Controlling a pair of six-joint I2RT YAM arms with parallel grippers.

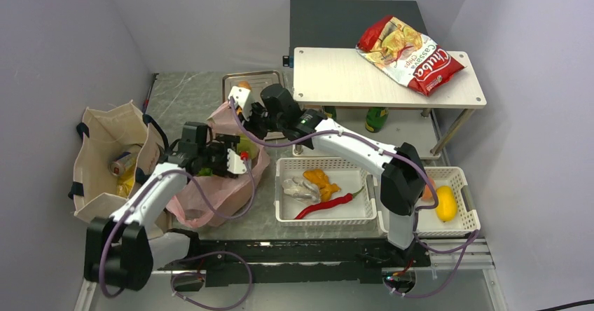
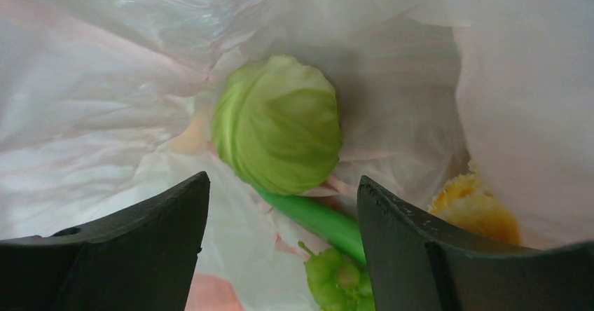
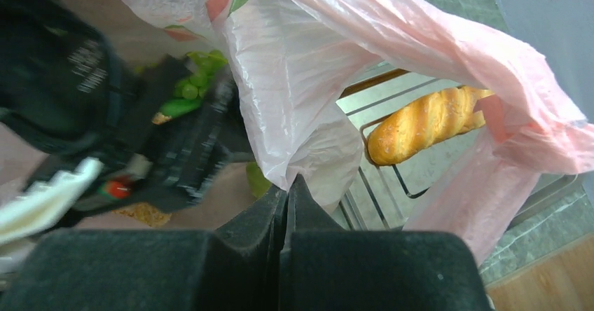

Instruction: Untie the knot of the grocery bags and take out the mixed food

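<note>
The pink plastic bag (image 1: 210,202) lies open left of centre. My right gripper (image 1: 242,111) is shut on the bag's rim (image 3: 294,122) and holds it up, its jaws pinched on the film (image 3: 287,181). My left gripper (image 1: 235,158) is open and empty, reaching into the bag mouth (image 2: 284,185). Ahead of it inside the bag lie a green cabbage (image 2: 277,132), a long green vegetable (image 2: 315,220), green grapes (image 2: 340,283) and a yellowish bun (image 2: 476,209) at the right. The beige tote (image 1: 98,139) stands at the far left with a can and a yellow item inside.
A baguette (image 3: 427,122) lies on a metal tray (image 1: 270,80) behind the bag. A white basket (image 1: 326,216) holds a red chili and other food; another basket (image 1: 466,181) holds a yellow fruit. A red Cassava chips bag (image 1: 410,52) lies on the white shelf (image 1: 336,80).
</note>
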